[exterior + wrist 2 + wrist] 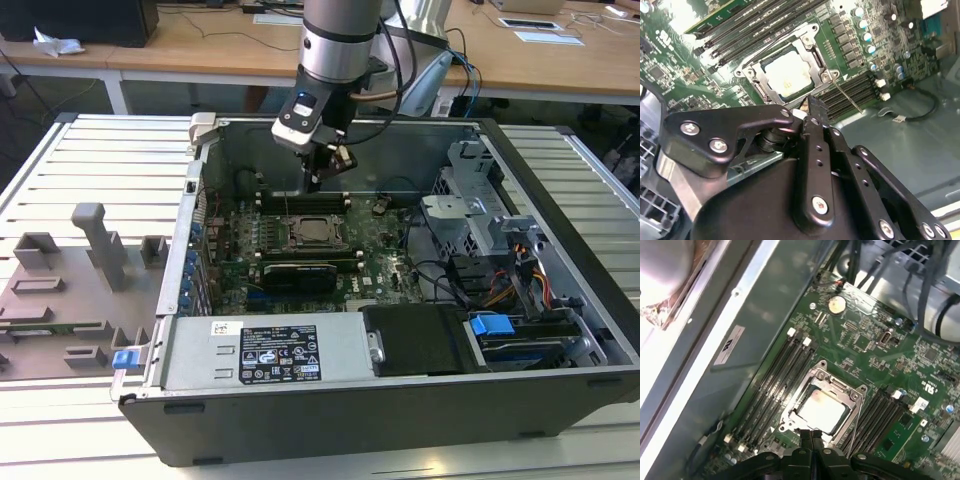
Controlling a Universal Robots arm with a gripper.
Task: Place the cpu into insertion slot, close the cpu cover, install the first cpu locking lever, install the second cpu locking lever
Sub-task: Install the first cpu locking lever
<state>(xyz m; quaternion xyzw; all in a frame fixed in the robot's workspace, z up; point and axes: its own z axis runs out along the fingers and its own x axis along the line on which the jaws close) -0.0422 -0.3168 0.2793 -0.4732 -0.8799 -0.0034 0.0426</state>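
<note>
1. The cpu point(820, 410) already lies in the insertion slot point(312, 232), near the centre of the exterior view. Its pale metal face shows through a square window in both wrist views.
2. The cpu cover point(840, 386) appears to lie flat over the chip, so I judge the first two steps done and the locking-lever work in hand.
3. A thin locking lever point(847, 95) angles away from one corner of the socket and looks unlatched. I cannot tell how the other lever sits.
4. The claw point(811, 432) is clenched, fingers pressed together, with nothing visible between them. It hovers above the board just beside the socket and touches nothing. In the exterior view it hangs from the arm in the upper middle of the frame.
5. As I judge it, latching calls for the narrow closed tip to meet a slim springy rod squarely. A small offset could let the tip slide off onto the green circuit board point(890, 365) or the long memory slots point(775, 380).
6. The open computer case point(330, 420) lies on a slatted metal bench point(90, 150). Grey fixture blocks point(95, 235) stand at the left of the frame.
7. Wooden benches point(200, 50) run along the top of the frame.
</note>
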